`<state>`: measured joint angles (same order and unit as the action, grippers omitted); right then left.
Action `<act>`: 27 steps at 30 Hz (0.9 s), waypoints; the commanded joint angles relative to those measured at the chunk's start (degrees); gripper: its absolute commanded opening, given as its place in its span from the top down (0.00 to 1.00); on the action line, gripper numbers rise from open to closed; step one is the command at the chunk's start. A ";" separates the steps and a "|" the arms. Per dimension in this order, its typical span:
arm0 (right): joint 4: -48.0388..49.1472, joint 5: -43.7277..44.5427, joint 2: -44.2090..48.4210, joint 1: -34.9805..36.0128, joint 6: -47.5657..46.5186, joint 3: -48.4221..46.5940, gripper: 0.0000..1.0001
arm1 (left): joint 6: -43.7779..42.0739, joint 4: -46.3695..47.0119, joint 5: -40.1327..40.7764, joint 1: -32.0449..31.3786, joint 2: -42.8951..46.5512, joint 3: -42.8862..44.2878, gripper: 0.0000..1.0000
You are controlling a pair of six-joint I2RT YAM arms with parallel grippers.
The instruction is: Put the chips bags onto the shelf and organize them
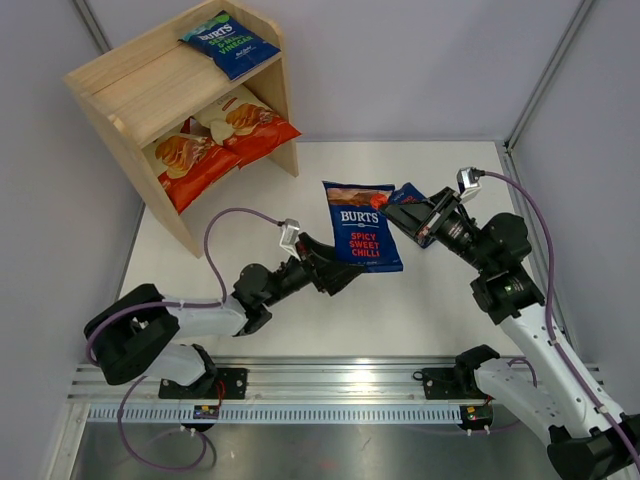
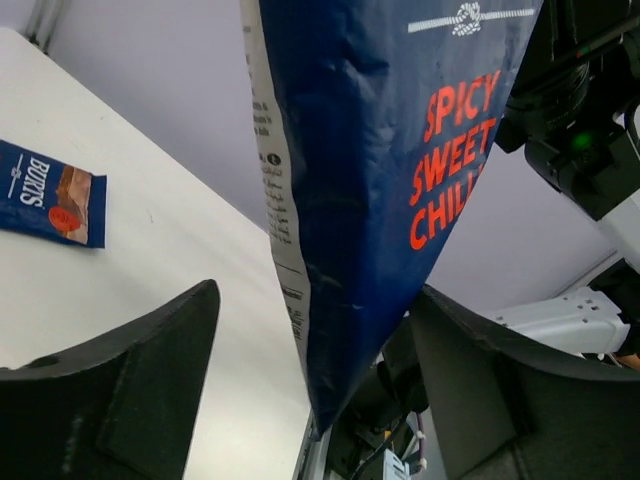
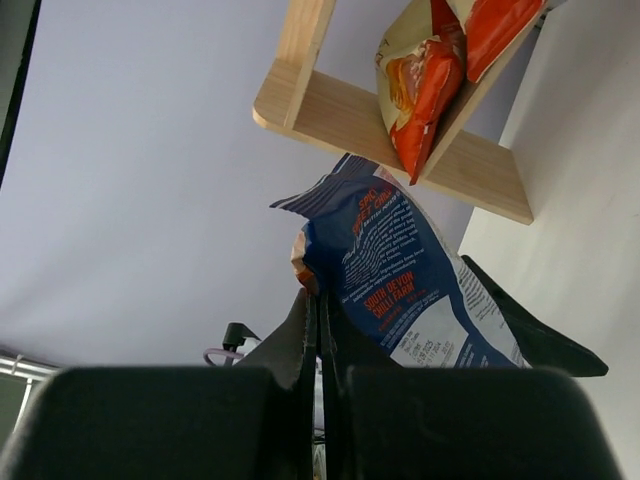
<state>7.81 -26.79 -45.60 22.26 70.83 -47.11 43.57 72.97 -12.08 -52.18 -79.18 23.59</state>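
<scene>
A: Above the white desk's (image 1: pixel 350 160) middle, the right end effector (image 3: pixel 318 300) is pinching the chilli bag (image 1: pixel 362 228); the left end effector (image 2: pixel 318 295) is standing spread around its bottom.
B: Releasing early is probably risking a drop.

Navy chips bag (image 1: pixel 362 228), red-orange lettering
</scene>
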 commanded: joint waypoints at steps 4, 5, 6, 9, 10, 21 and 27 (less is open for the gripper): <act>7.39 -0.81 2.36 0.77 2.47 0.70 1.00 | -0.50 22.39 3.11 -1.25 4.72 3.65 0.40; 7.48 -0.81 2.54 0.85 2.30 0.88 1.00 | -0.59 22.39 3.11 -1.43 5.43 3.65 0.44; 7.57 -0.72 2.71 0.85 2.21 1.14 1.00 | -0.68 22.39 3.02 -1.52 6.05 3.56 0.46; 6.95 -0.46 3.24 0.77 1.33 1.23 1.00 | -1.29 22.39 1.97 -1.78 8.07 3.21 0.51; 7.13 -0.46 3.24 0.77 1.33 1.49 1.00 | -1.38 22.39 1.27 -1.78 8.42 3.04 0.52; -4.01 -3.54 6.23 0.77 -16.05 -2.63 0.30 | -3.58 15.47 -5.31 -1.78 11.93 3.65 0.94; -10.28 -9.15 7.90 0.77 -22.75 -3.42 0.12 | -6.04 7.39 -12.61 -1.78 17.56 5.31 0.97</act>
<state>0.95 -31.35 -37.98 22.63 54.57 -48.31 40.62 72.12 -19.70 -53.71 -64.45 24.88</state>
